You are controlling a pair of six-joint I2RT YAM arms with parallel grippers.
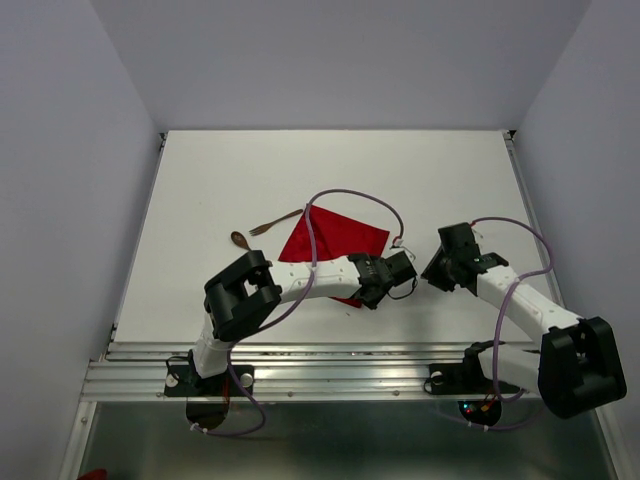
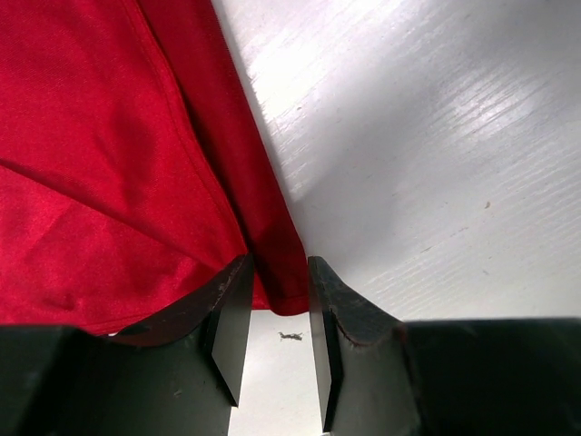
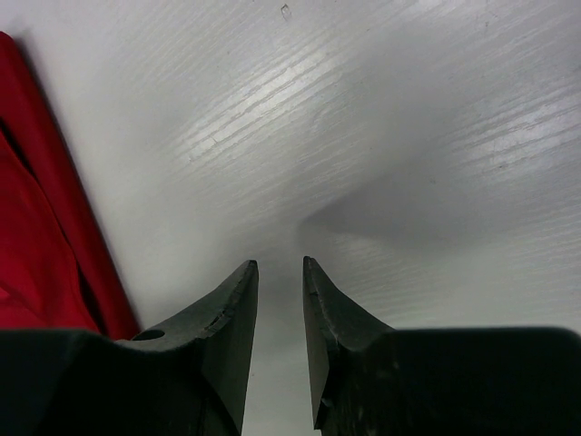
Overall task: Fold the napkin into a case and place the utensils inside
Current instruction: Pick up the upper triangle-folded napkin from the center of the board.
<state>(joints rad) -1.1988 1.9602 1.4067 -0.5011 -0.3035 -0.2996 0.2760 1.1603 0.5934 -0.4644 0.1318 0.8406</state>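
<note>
a corner of the napkin [image 2: 109,163] lies between the jaws of the nearer left pincer [image 2: 277,265], whether gripped i cannot tell; the right pincer [image 3: 280,268] stands open and empty.

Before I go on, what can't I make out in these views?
Napkin: near corner hidden under the left arm, top view; cut off by frame edges, wrist views.
Left claw: straddles the napkin edge; whether it pinches is unclear, left wrist view.
Utensils: too small for detail, top view; outside both wrist views.
</note>
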